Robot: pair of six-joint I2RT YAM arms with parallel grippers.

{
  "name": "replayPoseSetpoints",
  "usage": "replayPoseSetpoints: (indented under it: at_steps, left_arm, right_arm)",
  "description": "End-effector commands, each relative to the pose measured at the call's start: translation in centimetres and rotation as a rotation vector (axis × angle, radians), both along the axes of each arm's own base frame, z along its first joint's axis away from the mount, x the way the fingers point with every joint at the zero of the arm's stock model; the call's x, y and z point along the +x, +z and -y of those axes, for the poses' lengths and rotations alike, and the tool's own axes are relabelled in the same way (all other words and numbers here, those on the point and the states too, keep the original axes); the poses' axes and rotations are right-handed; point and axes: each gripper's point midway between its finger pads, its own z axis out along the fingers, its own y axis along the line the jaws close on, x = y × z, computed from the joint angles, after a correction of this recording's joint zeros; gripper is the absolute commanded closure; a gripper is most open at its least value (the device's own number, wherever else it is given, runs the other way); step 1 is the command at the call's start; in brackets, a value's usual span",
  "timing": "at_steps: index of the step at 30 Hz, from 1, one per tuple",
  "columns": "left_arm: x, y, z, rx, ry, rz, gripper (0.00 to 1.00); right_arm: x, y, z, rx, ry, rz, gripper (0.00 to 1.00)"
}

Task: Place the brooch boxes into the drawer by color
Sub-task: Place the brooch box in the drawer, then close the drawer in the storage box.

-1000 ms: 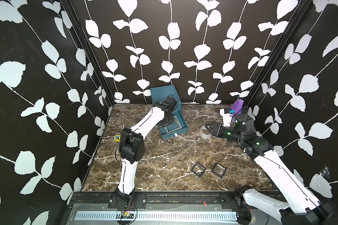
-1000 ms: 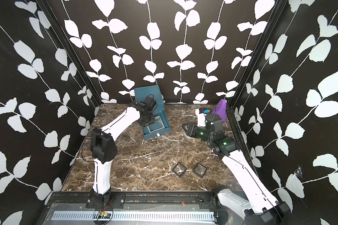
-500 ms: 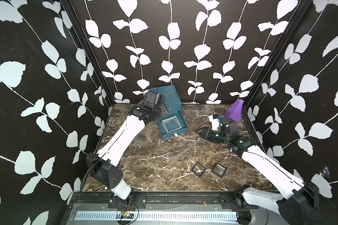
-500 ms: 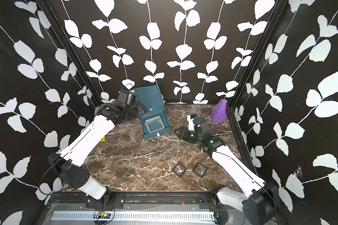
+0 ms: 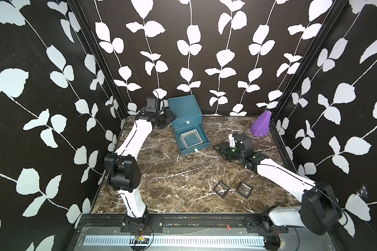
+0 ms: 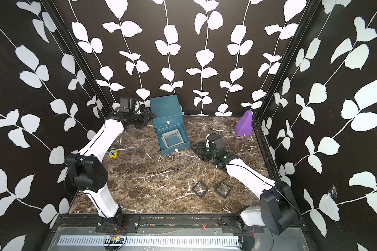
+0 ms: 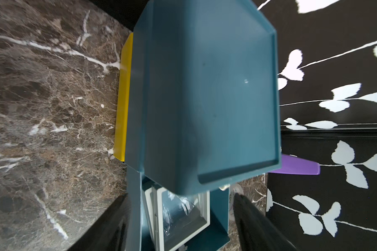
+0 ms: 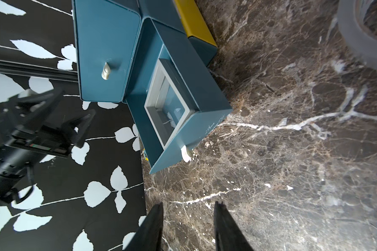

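Observation:
The teal drawer chest (image 5: 184, 109) (image 6: 164, 108) stands at the back of the table. One drawer (image 5: 199, 146) (image 8: 205, 102) is pulled out, and two grey brooch boxes (image 5: 191, 138) (image 6: 172, 138) (image 7: 183, 219) (image 8: 168, 108) lie stacked in it. A yellow box edge (image 7: 122, 97) (image 8: 195, 21) shows at the chest's base. Two black brooch boxes (image 5: 222, 189) (image 5: 244, 190) lie flat near the front. My left gripper (image 5: 169, 117) (image 7: 181, 195) is open and empty beside the chest's left side. My right gripper (image 5: 218, 148) (image 8: 188, 204) is open and empty, well above the marble, right of the open drawer.
A purple wedge (image 5: 260, 126) stands in the back right corner. Part of a clear tape roll (image 8: 361, 39) lies by my right gripper. A small yellow and blue object (image 6: 113, 153) sits near the left wall. Patterned walls close in three sides of the marble table (image 5: 161, 184).
My left gripper has opened and drawn back from over the open drawer to the chest's left side, leaving a grey box inside. My right arm has swung from the back right towards the drawer.

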Motion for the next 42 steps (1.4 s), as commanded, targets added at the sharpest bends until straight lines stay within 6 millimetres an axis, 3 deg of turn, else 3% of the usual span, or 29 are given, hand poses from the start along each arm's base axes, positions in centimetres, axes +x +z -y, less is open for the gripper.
replayPoseSetpoints:
  at_steps: [1,7,13,21,26,27,32,42]
  left_arm:
    - [0.9,2.2,0.6,-0.037,-0.071,0.078,0.30]
    - [2.0,0.4,0.4,-0.036,-0.077,0.066,0.35]
    - [2.4,-1.2,-0.3,-0.022,-0.073,0.045,0.49]
    - [2.2,-2.7,-0.1,-0.017,-0.091,0.013,0.62]
    - [1.8,-3.0,-0.1,-0.012,-0.101,-0.002,0.65]
    - [1.7,-3.1,-0.1,-0.013,-0.103,-0.003,0.65]
    - [1.5,-3.4,-0.1,-0.013,-0.110,-0.009,0.67]
    - [1.7,-3.4,0.3,-0.032,-0.125,-0.007,0.69]
  right_arm:
    - [0.7,0.8,-0.4,0.035,-0.027,0.028,0.60]
    - [0.8,0.2,-0.9,0.033,-0.022,0.015,0.60]
    - [0.8,-0.6,-1.6,0.052,-0.022,-0.005,0.60]
    - [1.3,-2.4,-4.1,0.145,-0.048,-0.009,0.58]
    - [1.6,-2.9,-6.9,0.181,-0.024,-0.020,0.55]
    - [1.7,-3.9,-7.2,0.169,-0.022,-0.034,0.54]
    - [2.7,-5.2,-8.0,0.207,-0.061,-0.033,0.55]
    - [4.0,-4.5,-10.1,0.275,-0.055,0.018,0.56]
